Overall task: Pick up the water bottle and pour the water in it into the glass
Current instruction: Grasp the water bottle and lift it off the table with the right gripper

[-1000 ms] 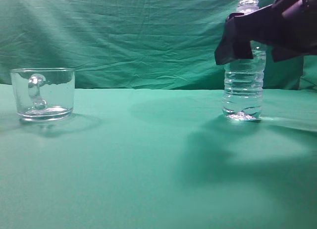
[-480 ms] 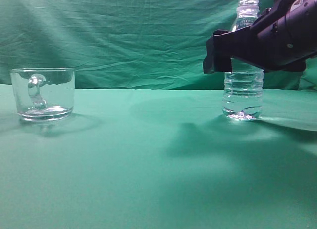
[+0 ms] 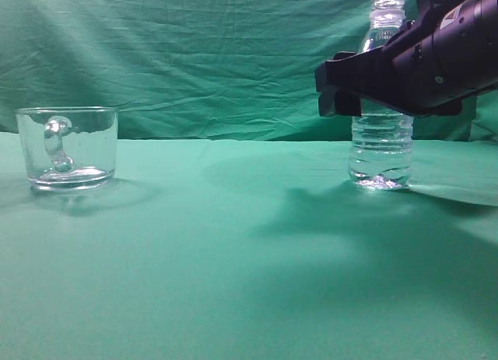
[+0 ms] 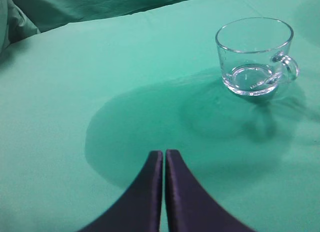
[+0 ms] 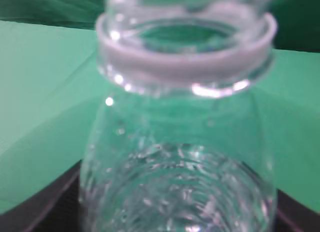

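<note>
We see the clear ribbed water bottle (image 3: 380, 146) upright between the fingers of the right gripper (image 3: 340, 89), but we cannot tell if they grip it.

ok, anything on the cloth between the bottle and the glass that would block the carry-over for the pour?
Nothing visible. The water bottle stands on the right with the right gripper around its upper body; the glass sits far left. Between them is only bare green cloth. The left gripper is shut, short of the glass.

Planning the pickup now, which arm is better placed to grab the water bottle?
Right. Its pincer is already at the water bottle; the left pincer hangs shut near the glass.
</note>
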